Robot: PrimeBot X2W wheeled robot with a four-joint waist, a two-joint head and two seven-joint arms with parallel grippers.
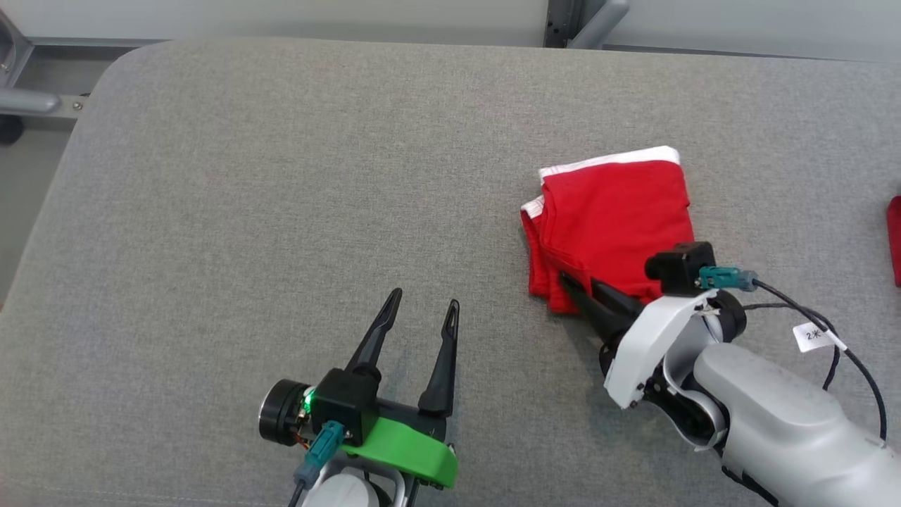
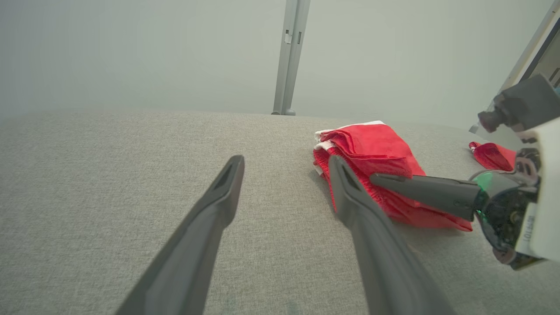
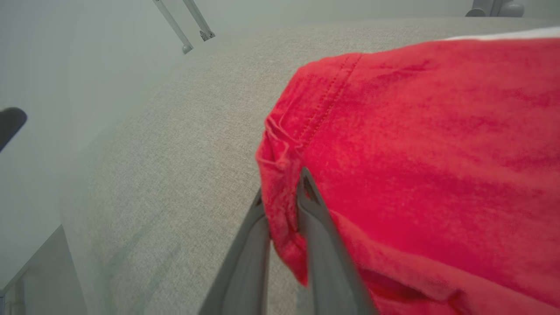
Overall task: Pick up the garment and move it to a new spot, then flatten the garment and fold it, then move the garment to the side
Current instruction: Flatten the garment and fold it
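1. Grey woven-fabric worktop (image 1: 281, 176), its far left corner rounded;
2. A small red cloth piece (image 1: 895, 239) on the worktop's right side, cut off by the picture's edge;
3. A grey metal post (image 2: 288, 57) upright behind the far edge;
4. A grey bar (image 1: 32, 102) beyond the left corner.

My head view's right edge cuts off a dark red cloth piece (image 1: 895, 241), and my right wrist view crops the folded red garment (image 3: 415, 153).

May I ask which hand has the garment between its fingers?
The right hand, pinching the garment at a corner; the left hand is open, clear of it.
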